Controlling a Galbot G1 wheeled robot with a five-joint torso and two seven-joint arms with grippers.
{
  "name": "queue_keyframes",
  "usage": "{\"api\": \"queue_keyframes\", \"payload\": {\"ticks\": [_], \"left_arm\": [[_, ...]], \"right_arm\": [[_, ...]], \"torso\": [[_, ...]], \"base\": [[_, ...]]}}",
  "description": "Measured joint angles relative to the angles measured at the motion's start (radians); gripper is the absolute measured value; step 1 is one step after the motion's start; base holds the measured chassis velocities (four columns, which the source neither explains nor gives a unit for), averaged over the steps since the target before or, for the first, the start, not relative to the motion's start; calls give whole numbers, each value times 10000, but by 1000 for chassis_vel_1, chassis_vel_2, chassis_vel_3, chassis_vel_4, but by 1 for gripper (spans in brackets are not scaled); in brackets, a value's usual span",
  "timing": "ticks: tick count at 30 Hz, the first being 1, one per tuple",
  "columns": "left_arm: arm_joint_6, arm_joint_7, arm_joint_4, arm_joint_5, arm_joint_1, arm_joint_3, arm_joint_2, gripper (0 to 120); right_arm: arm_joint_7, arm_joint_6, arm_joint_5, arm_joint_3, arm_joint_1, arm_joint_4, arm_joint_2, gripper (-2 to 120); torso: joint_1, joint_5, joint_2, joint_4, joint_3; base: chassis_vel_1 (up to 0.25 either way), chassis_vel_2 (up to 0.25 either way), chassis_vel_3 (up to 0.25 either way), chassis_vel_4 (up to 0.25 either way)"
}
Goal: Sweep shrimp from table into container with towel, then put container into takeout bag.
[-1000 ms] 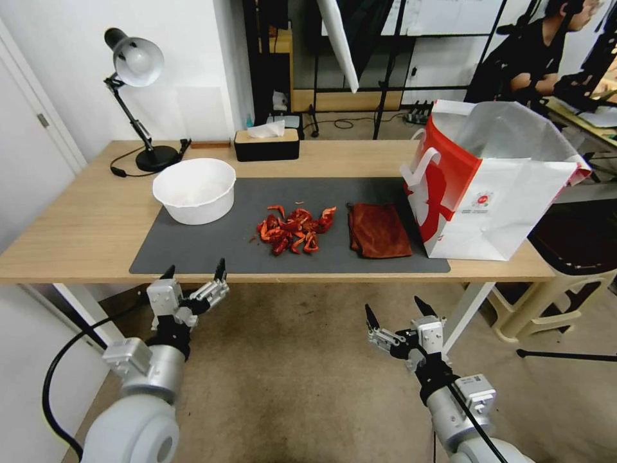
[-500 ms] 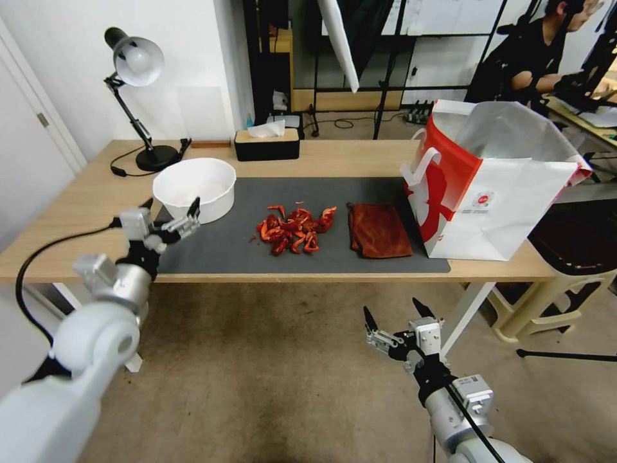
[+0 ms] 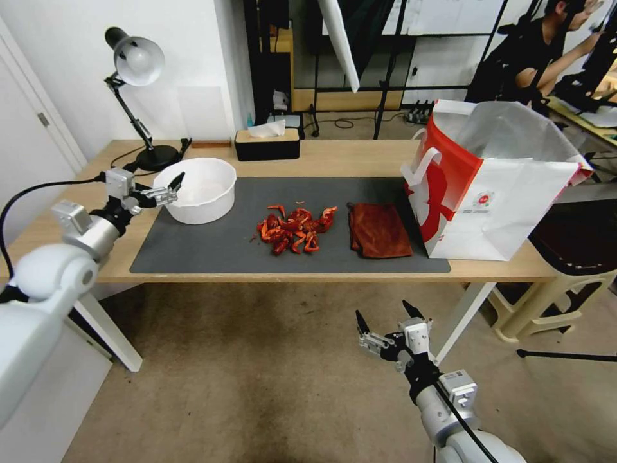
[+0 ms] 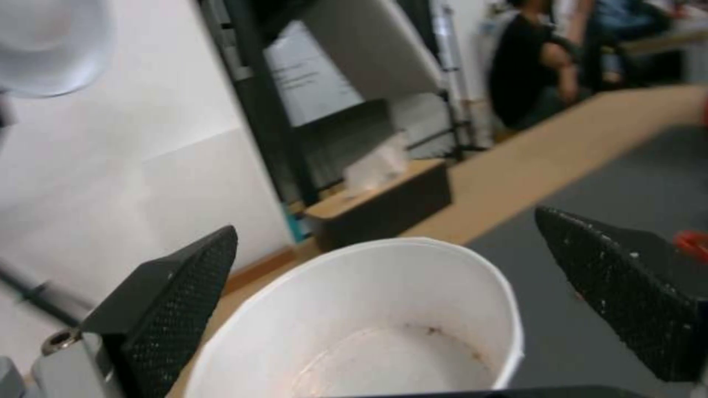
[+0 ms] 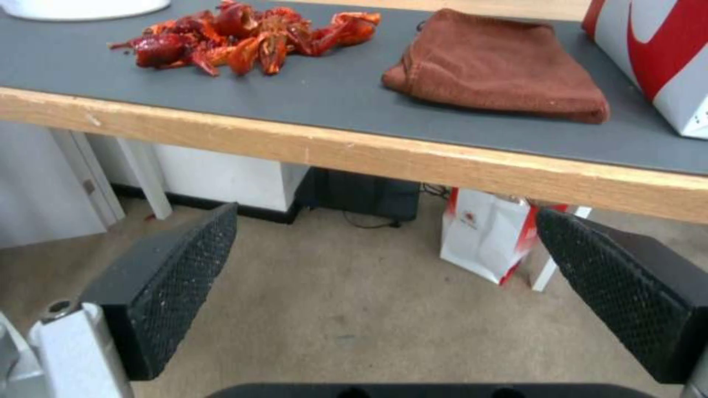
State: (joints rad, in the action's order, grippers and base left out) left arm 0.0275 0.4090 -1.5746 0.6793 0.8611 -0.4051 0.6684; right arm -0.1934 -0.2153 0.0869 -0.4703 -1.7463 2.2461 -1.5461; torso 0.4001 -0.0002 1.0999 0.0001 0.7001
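Observation:
The shrimp [image 3: 294,229] [image 5: 243,36] lie in a red-orange heap in the middle of the dark mat [image 3: 212,247] on the table [image 3: 77,218]. To the heap's right lies the folded rust-red towel [image 3: 378,230] [image 5: 501,69]. The white container [image 3: 196,190] [image 4: 369,320] stands on the mat's far left corner, with only faint stains inside. At the table's right end the takeout bag [image 3: 501,186] [image 5: 649,44] stands upright with its mouth open. My left gripper [image 3: 159,185] [image 4: 384,226] is open just left of the container's rim, above rim height. My right gripper [image 3: 382,310] [image 5: 385,213] hangs open below the table's front edge, in front of the towel.
A desk lamp [image 3: 135,61] stands at the table's back left and a black tissue box [image 3: 267,145] [image 4: 384,204] behind the container. A beige stool [image 3: 565,270] stands right of the table. Under the table a small white and red bag [image 5: 487,237] sits on the floor.
My left arm has risen from below the table's front edge and swung left and forward to the container's left side. My right gripper has drifted slightly lower and left.

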Motion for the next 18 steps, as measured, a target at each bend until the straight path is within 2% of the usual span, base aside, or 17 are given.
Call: {"api": "queue_keyframes", "payload": {"ticks": [2, 3, 4, 6, 7, 10, 11, 12, 13, 14, 17, 18], "left_arm": [[230, 854, 445, -198, -479, 336, -61, 100], [230, 854, 445, -198, -479, 336, -61, 100], [362, 1255, 653, -284, -703, 478, -84, 100], [423, 1426, 743, -330, -800, 540, -91, 100], [566, 1874, 983, -482, -1088, 709, -107, 100], [595, 1998, 1039, -526, -1161, 757, -110, 100], [846, 3413, 1769, -1135, -2043, 1318, -127, 100], [861, 3646, 1894, -1238, -2191, 1405, -127, 100], [912, 4276, 2263, -1550, -2619, 1675, -124, 100], [912, 4276, 2263, -1550, -2619, 1675, -124, 100], [1092, 5553, 3196, -2385, -3683, 2375, -24, 100], [1092, 5553, 3196, -2385, -3683, 2375, -24, 100]], "right_arm": [[-11, 8, 41, 15, 2, -12, -2, 100], [-11, 8, 41, 15, 2, -12, -2, 100], [-16, 11, 62, 18, 3, -19, -3, 100], [-17, 13, 72, 18, 3, -21, -4, 100], [-21, 17, 96, 22, 2, -24, -7, 100], [-22, 18, 99, 23, 3, -24, -8, 100], [-36, 31, 172, 39, -20, -25, -26, 100], [-38, 36, 188, 43, -28, -26, -29, 100], [-42, 49, 233, 59, -55, -25, -47, 100], [-42, 49, 233, 59, -55, -25, -47, 100], [-51, 92, 336, 91, -152, 6, -85, 100], [-51, 92, 336, 91, -152, 6, -85, 100]], "torso": [[0, 0, 0, -1, 0], [0, 0, 0, -1, 0], [0, -1, 0, -2, 0], [0, -1, 0, -2, 0], [0, 0, 0, -1, 0], [0, 0, 0, -1, -1], [0, -1, 0, -1, -1], [0, -1, 0, 0, -1], [0, 2, 0, -1, -1], [0, 2, 0, -1, -1], [0, -1, 0, 2, -1], [0, -1, 0, 2, -1]], "base": [[0, 0, 0, 0], [0, 0, 0, 0], [0, 0, 0, 0], [0, 0, 0, 0], [0, 0, 0, 0], [0, 0, 0, 0], [0, 0, 0, 0], [0, 0, 0, 0], [0, 0, 0, 0], [0, 0, 0, 0], [0, 0, 0, 0], [0, 0, 0, 0]]}}
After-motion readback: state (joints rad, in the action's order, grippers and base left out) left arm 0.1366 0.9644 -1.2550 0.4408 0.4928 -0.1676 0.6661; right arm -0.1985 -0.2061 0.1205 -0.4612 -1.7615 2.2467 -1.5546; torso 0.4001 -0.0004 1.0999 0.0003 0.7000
